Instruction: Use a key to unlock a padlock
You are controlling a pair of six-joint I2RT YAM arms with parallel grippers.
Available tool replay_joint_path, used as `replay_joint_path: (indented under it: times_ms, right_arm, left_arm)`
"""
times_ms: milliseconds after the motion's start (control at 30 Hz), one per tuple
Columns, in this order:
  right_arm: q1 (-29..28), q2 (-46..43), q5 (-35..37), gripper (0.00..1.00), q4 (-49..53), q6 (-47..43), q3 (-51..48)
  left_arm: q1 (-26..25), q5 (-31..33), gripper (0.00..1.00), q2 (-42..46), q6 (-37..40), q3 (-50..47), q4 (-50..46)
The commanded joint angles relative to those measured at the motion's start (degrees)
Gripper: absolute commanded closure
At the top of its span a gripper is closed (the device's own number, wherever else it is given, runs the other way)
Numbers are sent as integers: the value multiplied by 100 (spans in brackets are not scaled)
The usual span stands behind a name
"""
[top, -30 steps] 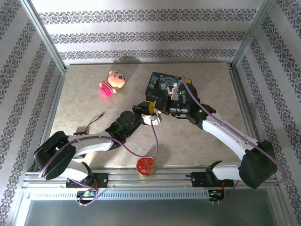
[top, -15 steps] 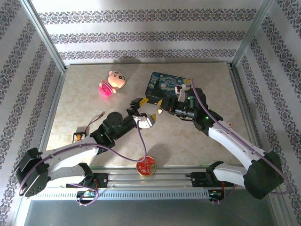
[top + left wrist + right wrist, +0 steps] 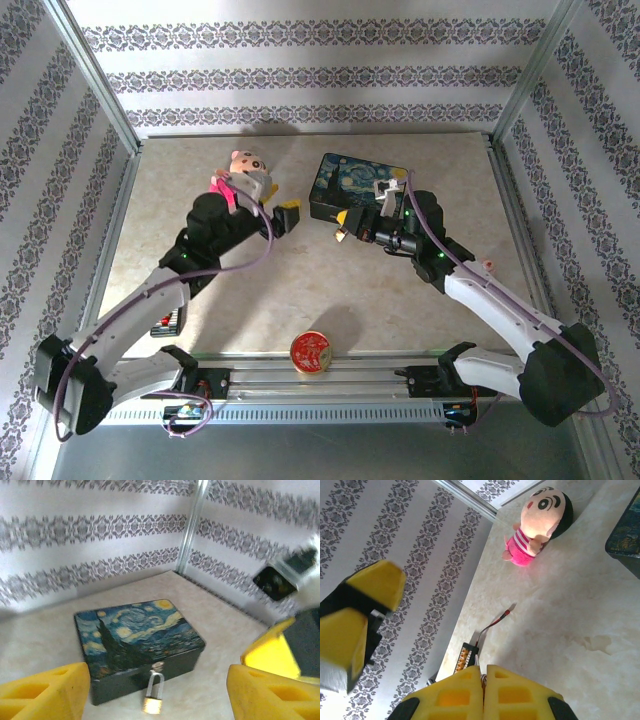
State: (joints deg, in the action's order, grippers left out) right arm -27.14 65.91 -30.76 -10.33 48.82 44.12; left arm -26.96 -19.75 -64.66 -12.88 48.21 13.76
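1. Left gripper [image 3: 160, 692] is spread wide and holds nothing. One of its yellow foam pads [image 3: 47, 690] sits at the lower left of its wrist view, the other at the lower right.
2. Between those pads, at the lower centre of that view, I see the padlock [image 3: 152, 700]. It has a small brass body on a thin silvery shackle, and it hangs from the hasp on the front wall of the painted box [image 3: 140, 630].
3. Right gripper [image 3: 483, 692] is clamped, its pads pressed flat together at the bottom centre of its wrist view. I cannot tell whether anything is pinched between them.
4. From overhead, the right gripper sits just beside the box's lower left corner, right of centre in the frame. The left gripper is close to the pink plush toy [image 3: 243, 160] at the upper left of the table [image 3: 400, 300].
5. At the bottom centre, a round red-gold tin [image 3: 311, 351] lies well apart from both grippers.
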Motion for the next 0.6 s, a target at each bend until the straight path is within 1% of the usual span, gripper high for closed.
replay_joint_path:
  times_ms: [0, 100, 200, 400, 467, 567]
  right_arm:
    - [-41, -52, -132, 100, -752, -290, -142]
    - [-88, -33, -64, 100, -1100, -362, -248]
    - [-116, 24, -10, 100, -1497, -332, -337]
    - [-143, 283, 0, 100, -1887, -186, -318]
    - [-152, 355, 0, 100, -1990, -131, -316]
    - [-171, 455, 9, 100, -2186, -41, -341]
  left_arm:
    - [208, -1223, 29, -310, -2011, 216, -172]
    - [230, -1743, 34, -606, -2388, 305, 79]
    - [232, -2091, 36, -873, -2656, 247, 567]
    - [226, -2302, 40, -1170, -3259, -98, 1941]
    - [231, -2343, 41, -1245, -3353, -112, 2116]
    - [230, -2400, 46, -1361, -3544, -156, 2428]
